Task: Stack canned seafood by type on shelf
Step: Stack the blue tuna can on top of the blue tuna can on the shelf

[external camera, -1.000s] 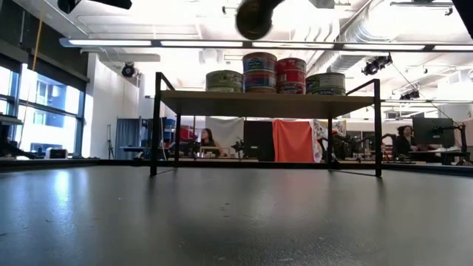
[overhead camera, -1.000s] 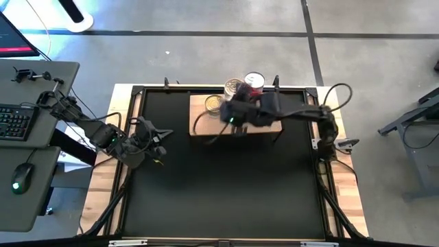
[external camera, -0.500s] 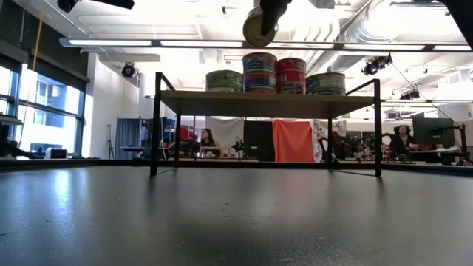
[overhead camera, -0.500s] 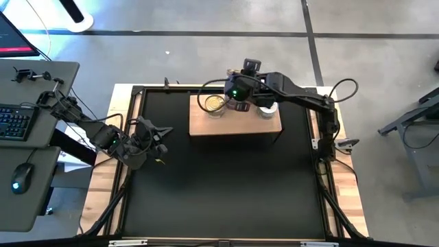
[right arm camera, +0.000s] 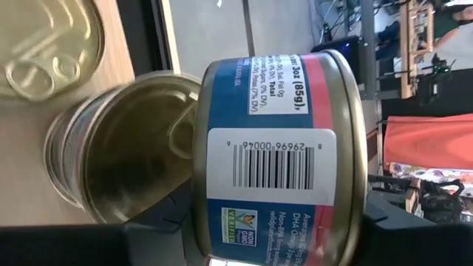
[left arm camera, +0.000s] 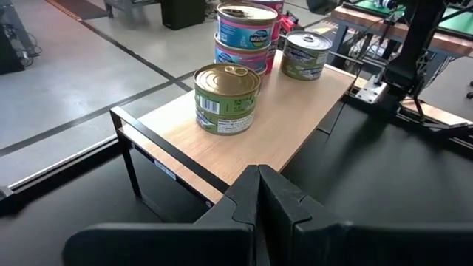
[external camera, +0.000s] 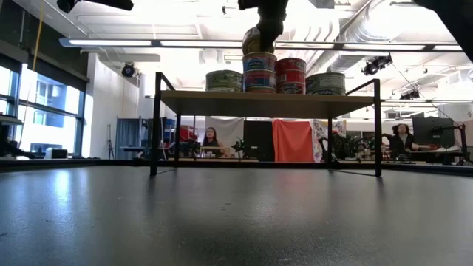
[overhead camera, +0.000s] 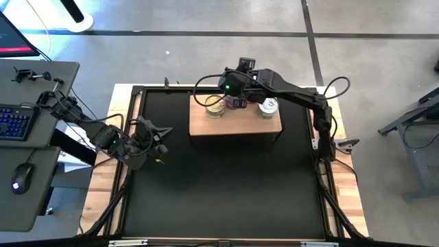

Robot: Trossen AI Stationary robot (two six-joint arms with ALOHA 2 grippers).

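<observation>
Step in hand: a blue-and-pink can [right arm camera: 277, 159] was judged to be in the course of placement on the stack of like cans [left arm camera: 244, 37] at the rear middle of the shelf [overhead camera: 233, 123].
Right pincer [overhead camera: 236, 92]: found in the upper centre of the high view, over the shelf's rear edge; it was closed on the blue-and-pink can, which filled the centre of the right wrist view with its barcode turned to the camera.
Held can: seen in the low view at top centre, just above the stack; contact with the stack could not be told.
Right arm pose: reached from the right edge of the table [overhead camera: 343, 206] across to the shelf, elbow bent, wrist turned down over the stack.
Other cans: a green can [left arm camera: 226, 97] stood alone nearer the shelf's left end; a grey-green can [left arm camera: 307, 55] stood beyond the stack.
Left pincer [left arm camera: 259, 193]: parked at centre-left of the high view, well apart from the shelf; its fingers were pressed together on nothing.
Next move: a level descent onto the stack top was judged necessary, rims aligned, before release.
</observation>
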